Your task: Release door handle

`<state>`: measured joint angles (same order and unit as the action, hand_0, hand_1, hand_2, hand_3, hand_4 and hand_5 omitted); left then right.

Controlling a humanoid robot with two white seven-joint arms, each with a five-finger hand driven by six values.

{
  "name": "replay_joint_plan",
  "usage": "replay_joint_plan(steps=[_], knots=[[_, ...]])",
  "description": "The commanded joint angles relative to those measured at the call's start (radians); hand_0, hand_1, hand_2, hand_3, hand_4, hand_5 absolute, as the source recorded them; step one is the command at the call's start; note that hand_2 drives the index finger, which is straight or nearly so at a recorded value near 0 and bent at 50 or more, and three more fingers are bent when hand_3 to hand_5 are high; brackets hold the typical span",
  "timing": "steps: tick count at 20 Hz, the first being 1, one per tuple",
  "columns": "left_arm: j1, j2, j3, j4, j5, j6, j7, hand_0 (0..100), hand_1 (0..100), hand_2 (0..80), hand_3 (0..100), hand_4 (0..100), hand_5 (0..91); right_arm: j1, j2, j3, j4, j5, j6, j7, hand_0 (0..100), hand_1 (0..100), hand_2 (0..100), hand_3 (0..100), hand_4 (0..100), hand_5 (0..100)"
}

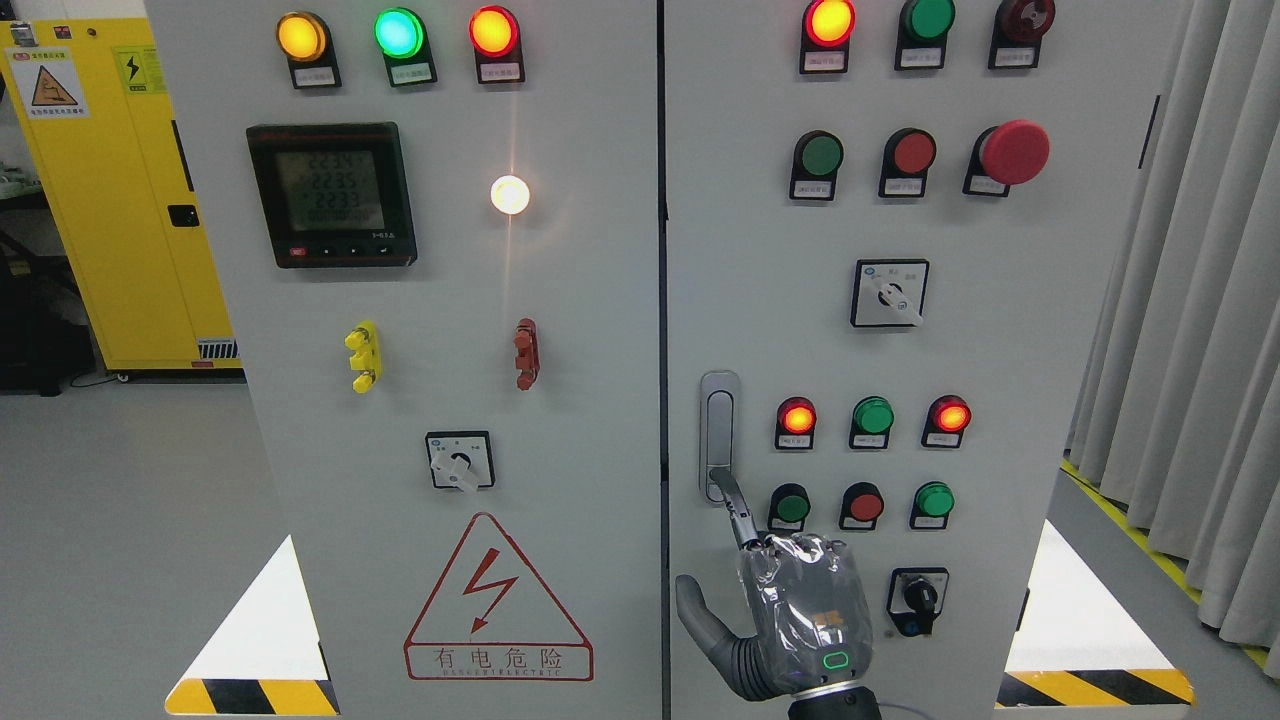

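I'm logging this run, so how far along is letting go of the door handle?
Done: the cabinet's right door looks closed, with the handle flat in its recess.
In hand: the hand, coming up from the bottom edge, has one finger extended to the handle's lower end, thumb spread aside; nothing is gripped.
Left: lifting that finger clear and drawing the hand back. It belongs to the right arm.

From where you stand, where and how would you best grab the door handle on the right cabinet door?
Probably the lower end of the door handle, approached from below: it is a slim upright lever in a recessed plate, and a hand already reaches up with one fingertip at that end.
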<state>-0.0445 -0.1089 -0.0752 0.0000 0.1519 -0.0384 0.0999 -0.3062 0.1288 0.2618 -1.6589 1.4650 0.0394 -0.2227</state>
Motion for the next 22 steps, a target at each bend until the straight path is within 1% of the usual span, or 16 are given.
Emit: replay_joint_plan(steps=[1, 9, 11, 13, 22], knots=[[0.0, 0.0, 0.0, -0.012, 0.0, 0.0, 0.0, 12, 56, 0.0, 0, 0, 0.0, 0.001, 0.0, -0.001, 0.004, 0.0, 0.002, 0.002, 44, 35, 0, 100, 100, 100], [0.0, 0.0, 0.0, -0.012, 0.0, 0.0, 0.0, 12, 56, 0.0, 0, 0, 0.0, 0.001, 0.0, -0.003, 0.008, -0.002, 0.004, 0.003, 44, 35, 0, 100, 100, 100], [0.0, 0.0, 0.0, -0.012, 0.0, 0.0, 0.0, 12, 56, 0.0, 0, 0, 0.0, 0.002, 0.0, -0.001, 0.008, -0.005, 0.016, 0.022, 44, 35, 0, 100, 100, 100], [0.0, 0.0, 0.0, -0.012, 0.0, 0.0, 0.0, 12, 56, 0.0, 0, 0, 0.0, 0.002, 0.0, 0.0, 0.008, -0.008, 0.03, 0.028, 44, 35, 0, 100, 100, 100], [0.0, 0.0, 0.0, -0.012, 0.0, 0.0, 0.0, 12, 56, 0.0, 0, 0, 0.0, 0.004, 0.0, 0.004, 0.007, -0.009, 0.03, 0.028, 44, 36, 0, 100, 100, 100]])
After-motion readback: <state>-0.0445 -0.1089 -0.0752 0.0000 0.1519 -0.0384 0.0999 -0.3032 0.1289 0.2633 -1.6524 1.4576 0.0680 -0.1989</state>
